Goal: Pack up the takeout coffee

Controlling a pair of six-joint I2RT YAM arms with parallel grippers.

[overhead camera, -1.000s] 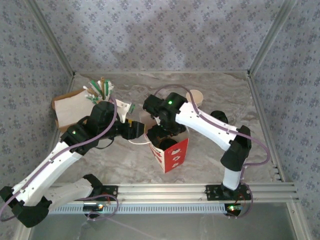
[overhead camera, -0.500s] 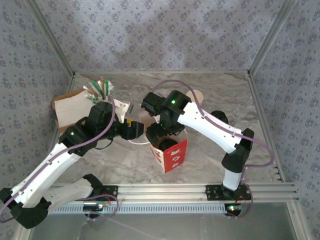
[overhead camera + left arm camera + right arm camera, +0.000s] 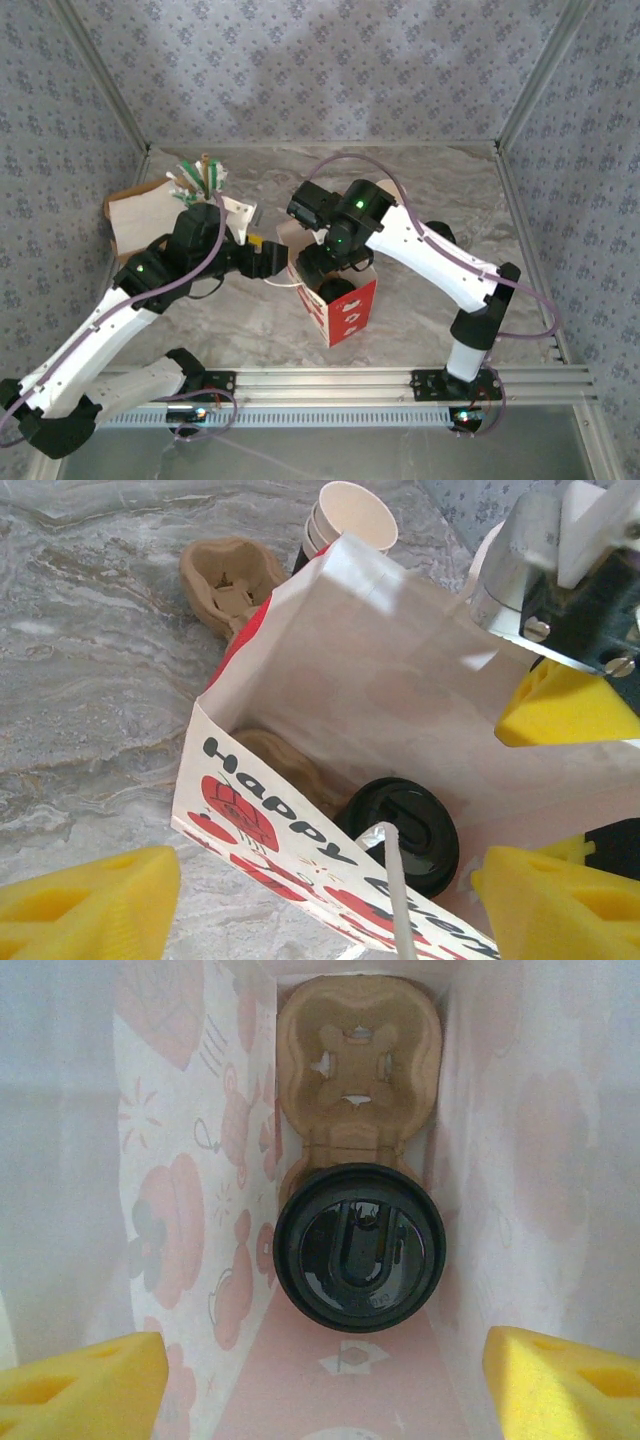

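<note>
The takeout coffee (image 3: 360,1247), a black cup with its black lid on, stands inside the red paper bag (image 3: 350,310), seated in one end of a brown cardboard carrier (image 3: 358,1070) on the bag's floor. My right gripper (image 3: 322,1385) hangs open just above it within the bag's mouth, with nothing between its yellow fingers (image 3: 565,1380). In the left wrist view the lid (image 3: 405,830) shows over the bag's printed front wall (image 3: 270,810). My left gripper (image 3: 320,910) is open at the bag's left rim, its pads (image 3: 90,900) standing clear on either side of that wall and the white handle (image 3: 398,900).
A stack of white paper cups (image 3: 350,515) and a loose cardboard carrier (image 3: 225,580) sit on the table behind the bag. Flat brown cardboard (image 3: 135,215) and a bundle of green-and-white packets (image 3: 200,178) lie at the back left. Patterned walls close in three sides.
My left gripper's jaws have widened at the bag's rim. The right wrist has risen a little over the bag, its jaws narrowing a little while staying open.
</note>
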